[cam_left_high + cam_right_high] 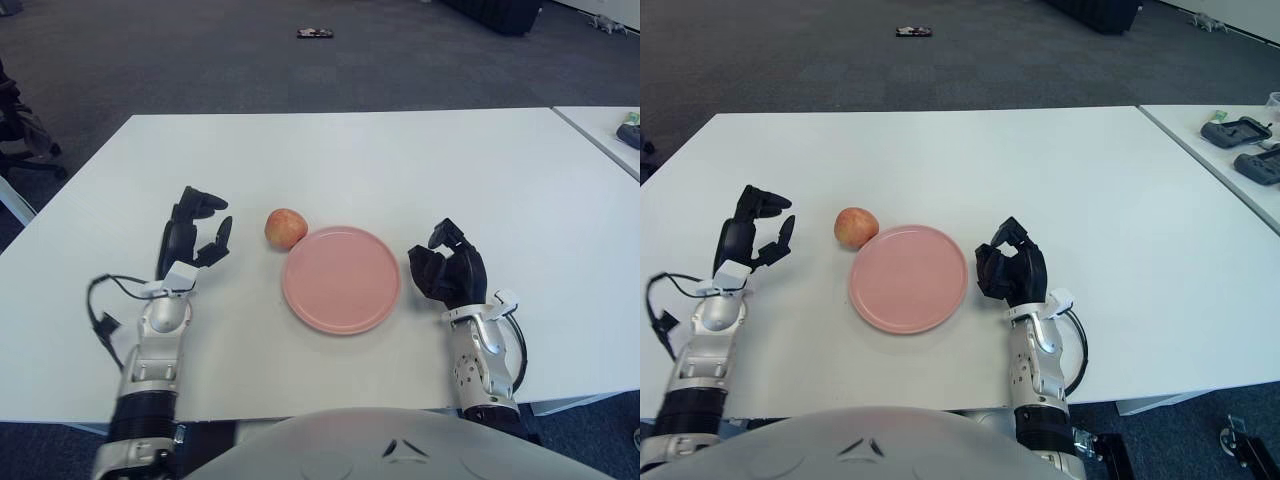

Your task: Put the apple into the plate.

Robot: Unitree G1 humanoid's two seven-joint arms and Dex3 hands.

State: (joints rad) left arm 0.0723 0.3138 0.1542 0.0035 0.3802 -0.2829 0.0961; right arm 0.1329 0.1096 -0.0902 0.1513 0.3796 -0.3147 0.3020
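A red-yellow apple (285, 228) sits on the white table (400, 160), touching the upper left rim of an empty pink plate (341, 278). My left hand (195, 232) is left of the apple, a short gap away, fingers spread and holding nothing. My right hand (449, 268) shows just right of the plate, fingers loosely curled and empty. The apple (855, 226), plate (908, 277), left hand (757, 232) and right hand (1010, 267) also show in the right eye view.
A second table (1230, 160) stands at the right with dark devices (1236, 130) on it. A small dark object (314, 33) lies on the carpet beyond the table. A chair (20, 130) shows at the far left.
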